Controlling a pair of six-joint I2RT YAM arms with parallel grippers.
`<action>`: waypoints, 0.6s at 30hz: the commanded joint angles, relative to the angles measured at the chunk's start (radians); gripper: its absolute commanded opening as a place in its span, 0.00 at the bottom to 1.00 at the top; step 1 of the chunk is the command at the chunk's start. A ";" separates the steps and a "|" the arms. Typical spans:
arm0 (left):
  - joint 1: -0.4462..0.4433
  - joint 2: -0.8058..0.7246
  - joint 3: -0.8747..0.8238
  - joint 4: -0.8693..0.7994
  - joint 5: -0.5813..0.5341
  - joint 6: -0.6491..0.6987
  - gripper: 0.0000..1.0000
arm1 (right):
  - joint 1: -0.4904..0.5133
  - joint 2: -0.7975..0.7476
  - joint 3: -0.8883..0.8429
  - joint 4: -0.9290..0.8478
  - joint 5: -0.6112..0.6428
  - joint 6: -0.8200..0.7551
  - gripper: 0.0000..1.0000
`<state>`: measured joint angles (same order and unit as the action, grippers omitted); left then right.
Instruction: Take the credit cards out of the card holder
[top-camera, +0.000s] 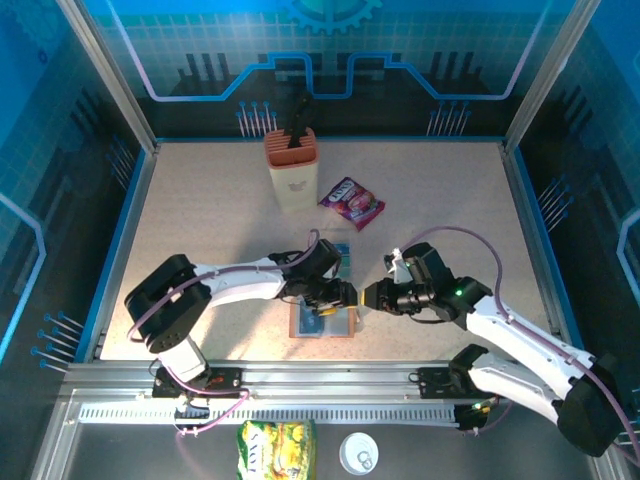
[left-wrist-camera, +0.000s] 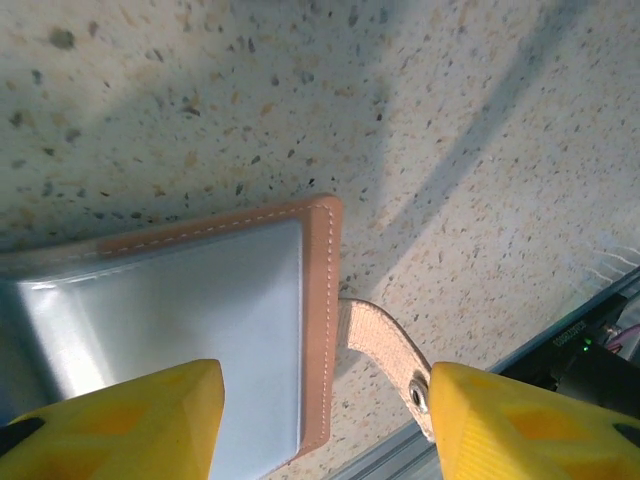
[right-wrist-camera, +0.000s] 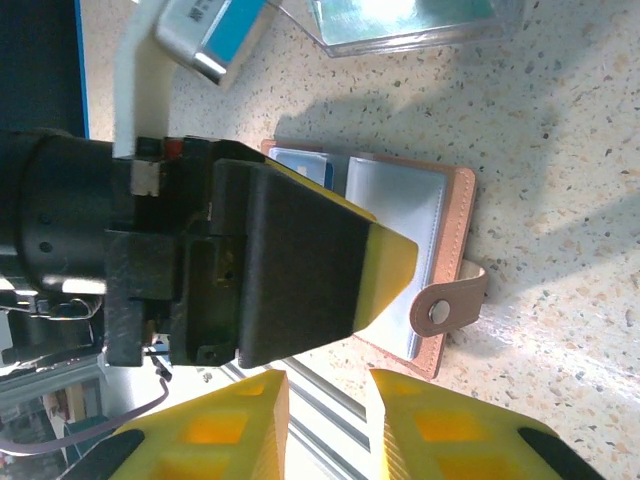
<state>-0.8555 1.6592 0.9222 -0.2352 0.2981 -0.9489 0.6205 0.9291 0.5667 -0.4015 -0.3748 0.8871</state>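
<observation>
The card holder (top-camera: 322, 322) lies open on the table, salmon-brown with pale grey-blue sleeves (left-wrist-camera: 200, 310). Its snap tab (left-wrist-camera: 385, 345) sticks out past the stitched edge (right-wrist-camera: 455, 215). My left gripper (top-camera: 340, 298) hovers open just over the holder's right half. The holder's edge and the tab lie between its yellow fingers (left-wrist-camera: 110, 420) and nothing is gripped. A blue credit card (right-wrist-camera: 300, 165) peeks from a sleeve beside that gripper's finger (right-wrist-camera: 385, 270). My right gripper (top-camera: 368, 296) is just right of the holder. Its jaws (right-wrist-camera: 330, 425) are a little apart with nothing between them.
A clear plastic box (right-wrist-camera: 400, 25) with something teal inside sits just beyond the holder (top-camera: 341, 258). Farther back are a purple snack packet (top-camera: 351, 203) and a cream block with an orange top (top-camera: 291, 170). The table's metal front rail (top-camera: 330, 380) runs close in front of the holder.
</observation>
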 joint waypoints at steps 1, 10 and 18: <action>0.008 -0.097 0.023 -0.069 -0.058 0.037 0.57 | -0.007 -0.004 -0.009 0.020 -0.016 0.022 0.27; 0.100 -0.313 -0.129 -0.128 -0.109 0.032 0.57 | 0.059 0.144 0.046 0.120 -0.041 0.035 0.26; 0.150 -0.491 -0.296 -0.182 -0.139 0.003 0.55 | 0.144 0.321 0.150 0.182 -0.050 0.028 0.26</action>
<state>-0.7147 1.2194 0.6670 -0.3653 0.1852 -0.9398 0.7406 1.2114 0.6678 -0.2615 -0.4049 0.9161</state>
